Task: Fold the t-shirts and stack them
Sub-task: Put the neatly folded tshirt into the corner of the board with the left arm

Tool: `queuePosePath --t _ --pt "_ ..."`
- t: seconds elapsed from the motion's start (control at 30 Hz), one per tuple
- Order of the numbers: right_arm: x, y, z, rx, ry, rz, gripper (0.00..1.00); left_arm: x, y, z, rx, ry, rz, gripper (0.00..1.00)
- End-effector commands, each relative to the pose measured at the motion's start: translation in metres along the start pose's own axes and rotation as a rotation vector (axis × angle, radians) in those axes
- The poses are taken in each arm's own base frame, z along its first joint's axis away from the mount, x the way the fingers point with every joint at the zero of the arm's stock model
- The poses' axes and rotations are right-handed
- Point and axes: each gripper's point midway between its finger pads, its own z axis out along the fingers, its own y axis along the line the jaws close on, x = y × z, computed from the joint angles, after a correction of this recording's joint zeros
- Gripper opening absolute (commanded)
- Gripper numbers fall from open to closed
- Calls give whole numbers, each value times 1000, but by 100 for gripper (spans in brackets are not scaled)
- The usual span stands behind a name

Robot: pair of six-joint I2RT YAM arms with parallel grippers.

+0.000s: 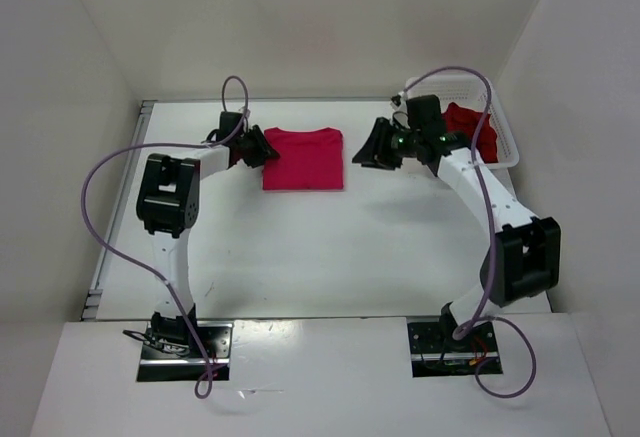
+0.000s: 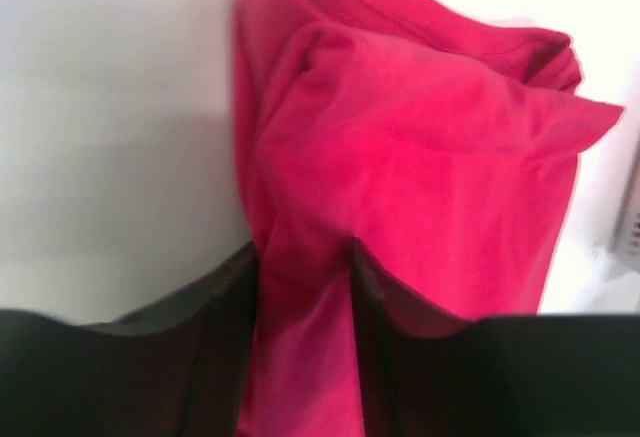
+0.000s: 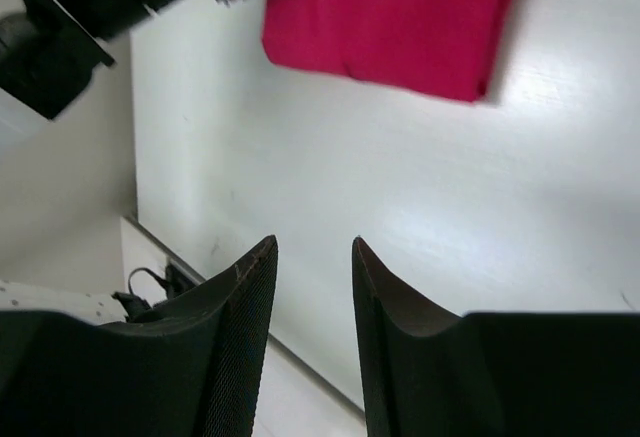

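— Where does the left claw (image 2: pixel 302 257) stand?
— At the left edge of the magenta shirt (image 1: pixel 303 158). Its fingers are apart and cloth fills the gap between them. The wrist view does not show whether they pinch that cloth or only straddle it.
— And the right claw (image 3: pixel 315 247)?
— It is open and empty, above bare tabletop (image 1: pixel 330 247). It sits to the right of the same shirt and apart from it.
— How does the magenta shirt look?
— From above it is a tidy rectangle lying flat near the far middle of the tabletop, with the sleeves tucked out of sight. Close up, the end by the left claw looks a bit rumpled. It reads as folded or nearly so, with perhaps a last tidy-up or a release in hand.
— What is left?
— Most of the job, by the look of it. The dark red shirt (image 1: pixel 468 122) lies bunched in the basket (image 1: pixel 510 147) at the far right corner, partly behind the right arm (image 1: pixel 480 192), and is not yet folded. No other shirt shows in any view; if one lies under it in the basket, it is hidden. Nothing is stacked on the magenta shirt yet.
— The likely next step?
— Probably the right claw, being nearest, goes for the basket. Once folded, the dark red shirt would go on top of the magenta one.
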Motion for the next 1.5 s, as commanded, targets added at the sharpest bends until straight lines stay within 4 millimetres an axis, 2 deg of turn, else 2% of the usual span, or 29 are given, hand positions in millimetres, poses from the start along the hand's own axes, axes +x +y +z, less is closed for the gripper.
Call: queuePosePath --t 0.0,0.07,0.17,0.27,0.3,0.37,0.4,0.47,0.5,0.57,0.6,0.7,0.73,0.8,0.83,0.87,0.9,0.93,0.97,1.0,1.03,1.07,1.17,1.23,1.27,1.33,1.37,1.4,1.47 --pt "18 -20 -17 37 -12 2 42 26 -13 19 61 88 18 39" --pt "36 -27 -23 47 4 12 42 27 -21 21 78 92 17 24" --pt "60 -32 -26 35 32 72 42 1 -38 16 89 32 26 14" --pt "76 -34 -25 -1 46 111 42 -57 -66 -10 110 -97 53 10" --pt "79 -36 -24 4 52 116 42 -77 -57 -17 101 -128 38 10" --pt "81 -40 -24 21 57 111 42 -117 -57 -38 101 -209 29 8" --pt "80 -39 -25 23 61 100 42 -138 -32 -48 72 -244 -2 8" --pt "82 -42 -26 36 63 104 42 -164 -11 -65 51 -298 -28 8" --pt "82 -42 -26 36 64 104 42 -184 17 -79 24 -332 -61 8" --pt "82 -40 -26 28 68 105 42 -203 46 -98 -13 -374 -87 8" --pt "83 -39 -26 20 73 105 42 -221 79 -116 -62 -422 -112 8" --pt "86 -37 -25 5 92 111 42 -236 130 -139 -134 -478 -171 8" --pt "86 -37 -25 5 92 111 42 -243 158 -153 -176 -508 -205 8" --pt "88 -32 -26 -20 108 124 42 -244 181 -165 -220 -544 -229 7" --pt "88 -31 -24 -31 114 137 42 -242 191 -167 -243 -544 -231 13" --pt "92 -31 -24 -34 125 143 42 -240 199 -169 -262 -547 -243 22" --pt "90 -30 -23 -38 119 147 42 -237 202 -170 -276 -548 -248 36" --pt "90 -30 -23 -38 119 147 42 -239 198 -176 -276 -570 -239 52" --pt "90 -30 -23 -38 119 147 42 -236 200 -178 -282 -577 -250 73" --pt "90 -30 -23 -38 119 147 44 -222 212 -178 -307 -561 -284 81" --pt "91 -30 -26 -39 119 136 44 -223 206 -183 -295 -577 -299 95" --pt "91 -30 -26 -39 119 136 45 -220 210 -187 -294 -574 -307 100" --pt "92 -30 -26 -41 115 133 48 -197 211 -191 -307 -555 -370 100" --pt "96 -33 -25 -37 122 130 49 -190 202 -204 -299 -585 -404 100" --pt "94 -32 -25 -43 113 123 49 -165 211 -201 -325 -559 -441 100" --pt "90 -39 -23 -6 90 112 51 -157 201 -218 -319 -593 -471 100" --pt "89 -41 -23 6 82 112 51 -133 210 -217 -356 -572 -502 100" --pt "87 -45 -22 26 70 111 51 -135 200 -232 -354 -608 -490 100" --pt "81 -46 -21 42 59 100 48 -125 196 -242 -359 -620 -487 100"
